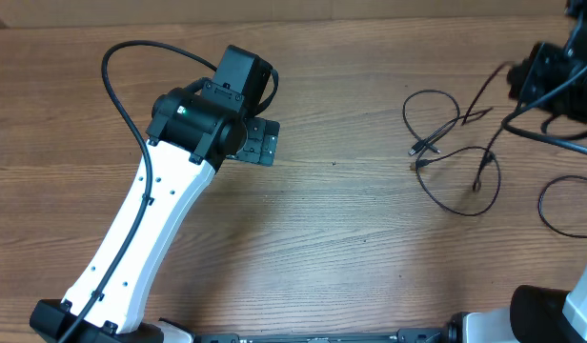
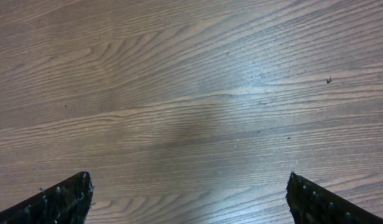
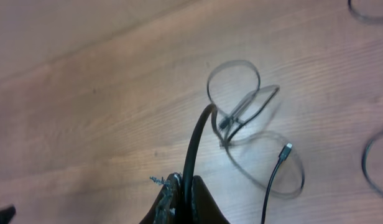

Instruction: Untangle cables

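Clenching the right claw (image 3: 179,193) on one of the cables (image 3: 196,143), jaws pressed tight together around the thin black strand. Pinching that strand between the dark fingers (image 3: 210,208) and letting it rise out ahead of the claw, bending over just beyond the tips.

Trailing from the bend into a small tangle of overlapping loops (image 3: 241,118) spread over the wooden worktop (image 3: 86,93): one round loop farthest ahead of the claw, a flatter one crossing just beside it, and a wider one nearer and off to the claw's right. Showing a small plug (image 3: 286,147) at the end of a loose strand inside that wider loop, with the strand running back toward the claw's right side. Catching part of another loop (image 3: 364,163) farther right, apart from the tangle.

Seen from overhead, showing two plug connectors (image 1: 416,157) lying close together on the side of the tangle farthest from the right claw.

Holding the left claw (image 2: 188,177) fully released, fingers spread wide with only bare wood grain between them. Grasping nothing there, and standing well apart from the cables, with a broad stretch of worktop lying between this claw and the nearest plug connectors.
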Robot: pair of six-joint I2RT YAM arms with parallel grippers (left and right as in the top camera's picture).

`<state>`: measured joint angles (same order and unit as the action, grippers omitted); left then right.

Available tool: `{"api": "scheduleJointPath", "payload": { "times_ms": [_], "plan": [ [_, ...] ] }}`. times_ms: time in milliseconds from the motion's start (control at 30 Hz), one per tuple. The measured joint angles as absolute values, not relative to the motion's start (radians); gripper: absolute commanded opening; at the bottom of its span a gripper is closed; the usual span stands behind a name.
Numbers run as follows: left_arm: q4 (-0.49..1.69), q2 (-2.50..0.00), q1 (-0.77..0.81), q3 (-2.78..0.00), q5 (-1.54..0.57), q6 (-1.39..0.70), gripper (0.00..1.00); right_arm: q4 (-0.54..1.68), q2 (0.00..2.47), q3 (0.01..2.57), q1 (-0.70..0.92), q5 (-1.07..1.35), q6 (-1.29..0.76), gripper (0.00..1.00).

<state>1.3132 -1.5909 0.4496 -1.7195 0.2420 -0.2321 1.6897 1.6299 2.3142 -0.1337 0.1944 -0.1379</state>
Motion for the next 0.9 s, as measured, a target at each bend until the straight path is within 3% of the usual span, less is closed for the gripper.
{"api": "scheduleJointPath", "payload": {
  "times_ms": [433, 900],
  "plan": [
    [1.313, -1.591, 0.450, -1.720, 0.242, -0.232, 1.00, 1.631, 1.630, 2.308, -0.079, 0.293, -0.138, 0.04],
    [1.313, -1.591, 0.450, -1.720, 0.242, -0.232, 1.00, 1.084, 1.630, 2.300, -0.105, 0.115, -0.210, 0.04]
  ]
}}
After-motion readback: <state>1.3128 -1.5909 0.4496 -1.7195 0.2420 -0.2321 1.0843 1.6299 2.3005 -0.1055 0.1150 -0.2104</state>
